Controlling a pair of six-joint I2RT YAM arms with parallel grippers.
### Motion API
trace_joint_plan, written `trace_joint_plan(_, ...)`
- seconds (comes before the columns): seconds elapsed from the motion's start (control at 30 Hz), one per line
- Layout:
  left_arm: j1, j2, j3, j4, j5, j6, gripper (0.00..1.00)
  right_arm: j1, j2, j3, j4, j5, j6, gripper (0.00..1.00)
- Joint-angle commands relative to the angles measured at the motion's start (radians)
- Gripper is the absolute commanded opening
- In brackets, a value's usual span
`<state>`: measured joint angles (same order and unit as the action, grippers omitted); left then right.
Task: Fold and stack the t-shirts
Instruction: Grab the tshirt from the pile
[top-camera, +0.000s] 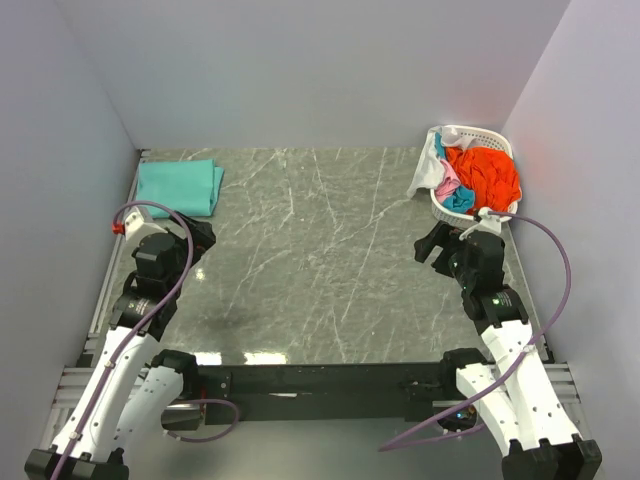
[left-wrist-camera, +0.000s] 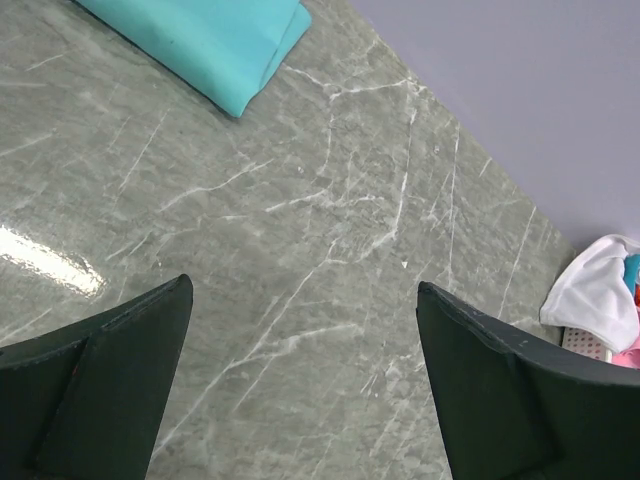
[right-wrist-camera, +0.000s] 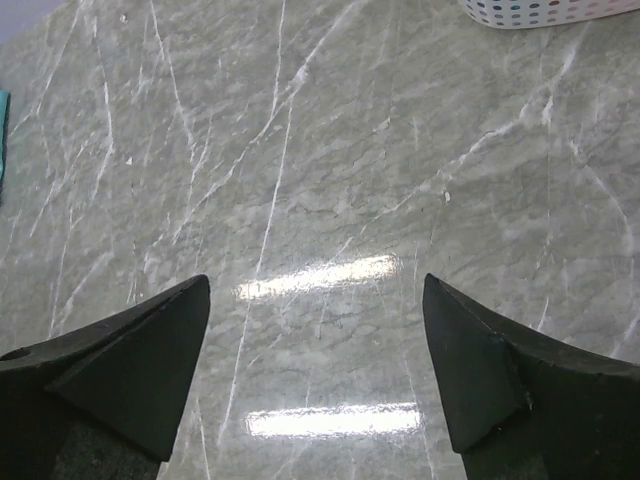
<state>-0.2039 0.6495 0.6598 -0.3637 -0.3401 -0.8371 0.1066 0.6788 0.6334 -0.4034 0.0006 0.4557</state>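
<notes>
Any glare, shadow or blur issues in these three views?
Right wrist: two bright glare streaks on the polished grey marble tabletop, between the tips of the open right claw, which reads near-black. Left wrist: one glare patch at the left edge; folded mint-green cloth t-shirt sharp. Top external: small reflections near the front edge, faint shadow mid-table, bright orange cloth t-shirt seems to tint the pale lilac wall red; no motion blur.

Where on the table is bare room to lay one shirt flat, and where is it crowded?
The whole middle of the table is bare, from the folded mint-green shirt at far left to the basket at far right. Crowded: the basket itself, heaped with the orange shirt and others.
</notes>
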Motion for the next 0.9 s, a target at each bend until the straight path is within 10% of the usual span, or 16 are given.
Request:
trace_joint_plan(0.0,-0.002,-0.008,-0.006,0.037,-0.008,-0.013,0.99,-0.004,-0.019,0.003,0.054,0.022,0.015,0.96)
trace_joint_plan(0.47,-0.002,0.087,-0.012,0.152,-0.022,0.027,0.99,-0.004,0.126,0.044,0.112,0.072,0.051,0.98)
trace_joint_plan(0.87,-0.002,0.193,-0.009,0.243,-0.086,0.056,0.99,-0.100,0.464,0.446,-0.112,0.277,0.025,0.98)
